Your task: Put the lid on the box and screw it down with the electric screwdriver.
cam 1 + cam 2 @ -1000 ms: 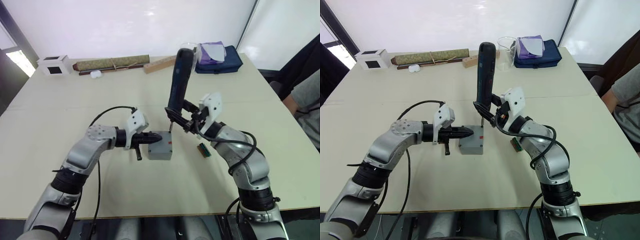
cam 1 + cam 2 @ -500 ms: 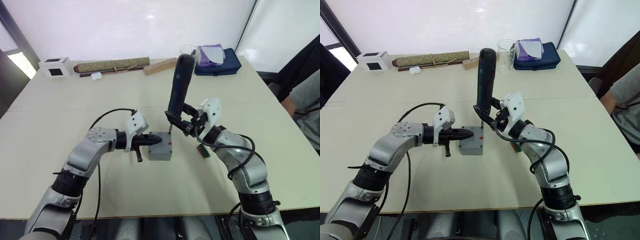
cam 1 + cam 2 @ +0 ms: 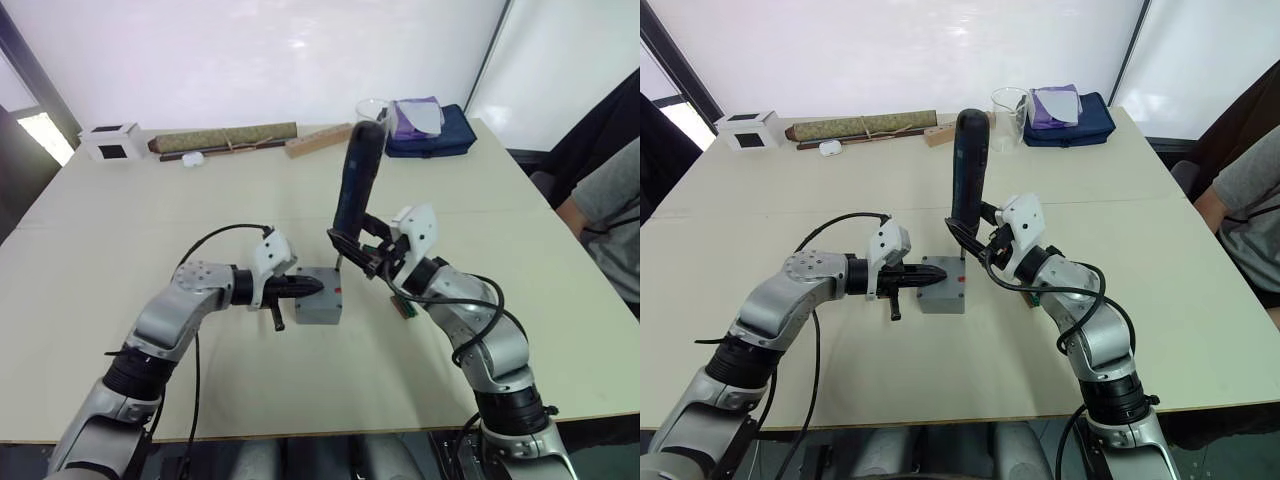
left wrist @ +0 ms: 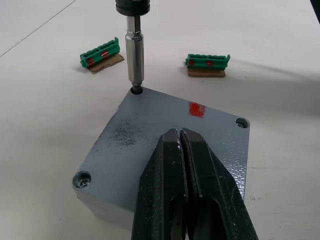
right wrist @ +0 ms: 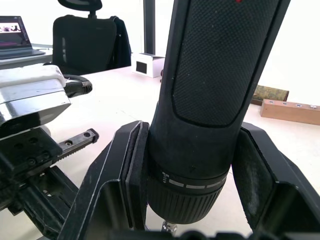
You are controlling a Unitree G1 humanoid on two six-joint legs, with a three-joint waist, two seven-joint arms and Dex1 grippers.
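lid (image 4: 165, 135): flat grey square plate, red mark near one edge, seated flush on top of box | box (image 3: 318, 310): grey, on table centre, closed by lid | electric screwdriver (image 3: 355, 180): long black, near upright, top leaning toward 1 o'clock, metal bit seated in lid's far corner screw hole

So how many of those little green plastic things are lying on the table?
2. One green connector block lies beyond the lid, beside the electric screwdriver bit; the other lies apart from it, further along the table. More may be hidden behind the arms.
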